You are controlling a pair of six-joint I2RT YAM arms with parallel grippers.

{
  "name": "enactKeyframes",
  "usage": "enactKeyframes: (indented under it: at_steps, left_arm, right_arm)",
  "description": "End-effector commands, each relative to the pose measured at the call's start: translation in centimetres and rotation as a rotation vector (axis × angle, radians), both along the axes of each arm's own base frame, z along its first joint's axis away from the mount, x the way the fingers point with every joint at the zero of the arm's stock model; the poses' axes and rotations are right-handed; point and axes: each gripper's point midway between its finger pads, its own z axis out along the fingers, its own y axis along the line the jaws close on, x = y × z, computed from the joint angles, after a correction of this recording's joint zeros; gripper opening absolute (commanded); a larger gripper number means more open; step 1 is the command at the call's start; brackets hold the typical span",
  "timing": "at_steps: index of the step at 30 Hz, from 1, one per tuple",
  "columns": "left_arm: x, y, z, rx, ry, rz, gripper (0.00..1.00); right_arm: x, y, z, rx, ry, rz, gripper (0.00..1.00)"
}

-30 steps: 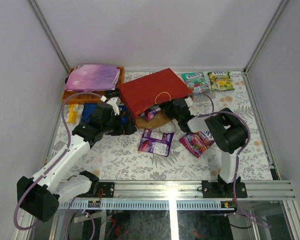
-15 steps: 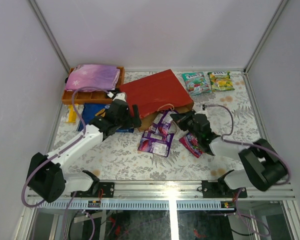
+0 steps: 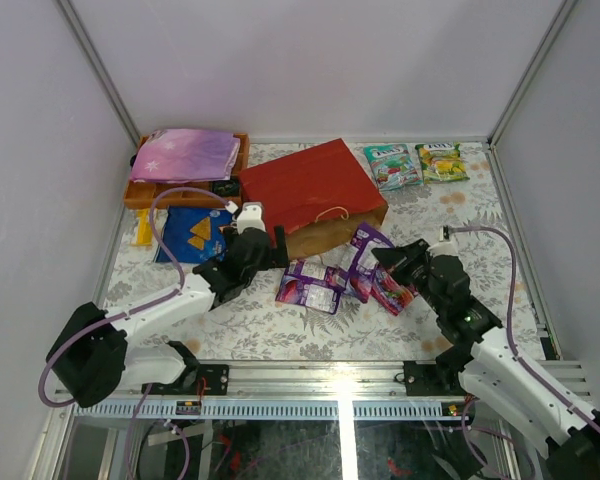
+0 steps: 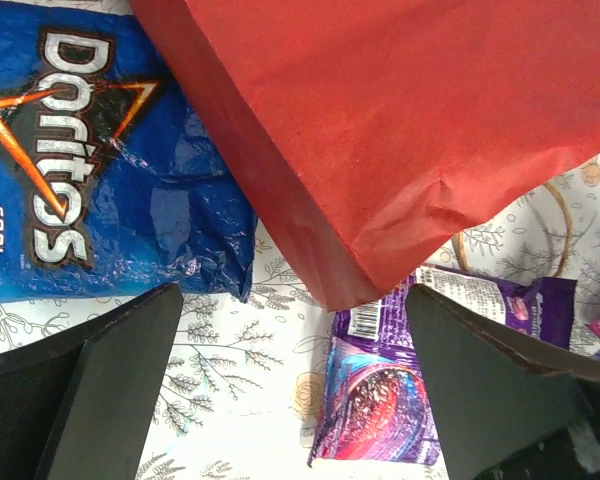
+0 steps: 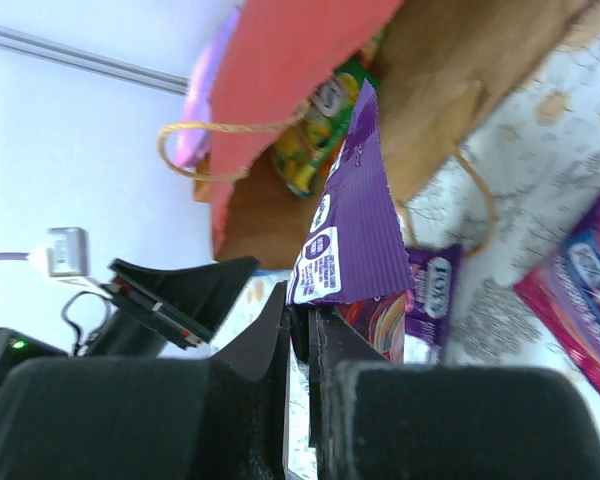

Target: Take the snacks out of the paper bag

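Table (image 3: 240,320) with a floral-print cover carries all items. Red paper gift bag with brown kraft inside (image 3: 310,190) lies on its side toward the middle of the far edge. Its mouth faces the near right corner.

Orange compartment tray (image 3: 137,192) sits in the far left corner, with a pink-purple starry pouch (image 3: 185,153) lying across it.

Large blue Doritos chip bag (image 3: 193,233) lies flat near the left edge, outside the paper bag and just beside its left side.

Left tool (image 4: 292,330) hangs over the table at the paper bag's bottom corner, fingers spread wide, grasping nothing.

Right tool (image 5: 298,320) is clenched on the edge of a glossy purple packet (image 5: 350,230), held up just in front of the bag mouth.

A green-yellow packet (image 5: 315,130) shows inside the bag.

A second purple packet (image 3: 312,285) and a pink-red packet (image 3: 390,290) lie flat on the near side of the mouth.

Two green packets (image 3: 392,165) lie in the far right corner.
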Motion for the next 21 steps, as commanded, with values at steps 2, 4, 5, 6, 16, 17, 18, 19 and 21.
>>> enactKeyframes:
  at_steps: [2,4,5,6,16,17,18,19,21]
  left_arm:
    - [1.9,0.6,1.2,0.025,-0.163,0.057,0.94]
    - [1.9,0.9,0.7,0.032,-0.175,0.069,0.92]
    - [1.9,1.0,0.6,0.030,-0.184,0.069,0.89]
    - [1.9,1.1,0.5,0.026,-0.192,0.071,0.86]
    - [3.4,0.8,-0.7,0.052,-0.220,0.102,0.42]
    - [3.6,0.6,-0.8,0.051,-0.217,0.099,0.38]
    - [3.8,0.5,-0.8,0.048,-0.216,0.098,0.34]
    - [4.0,0.4,-1.0,0.048,-0.212,0.096,0.29]
    - [4.3,0.2,-0.7,0.037,-0.217,0.092,0.19]
  right_arm:
    - [-1.3,-0.1,-0.9,-0.150,0.082,0.080,0.00]
    - [-1.7,0.4,-1.3,-0.171,0.110,0.129,0.00]
    - [-2.0,0.6,-1.6,-0.179,0.122,0.149,0.00]
    - [-2.2,0.8,-1.8,-0.185,0.132,0.166,0.00]
    - [-3.3,2.7,-6.5,-0.275,0.271,0.339,0.25]
    - [-3.1,2.8,-6.5,-0.283,0.270,0.344,0.39]
    - [-2.9,2.8,-6.4,-0.294,0.264,0.343,0.51]
    - [-2.6,2.7,-6.2,-0.303,0.255,0.339,0.62]
    - [-2.0,2.7,-5.5,-0.309,0.234,0.321,0.76]
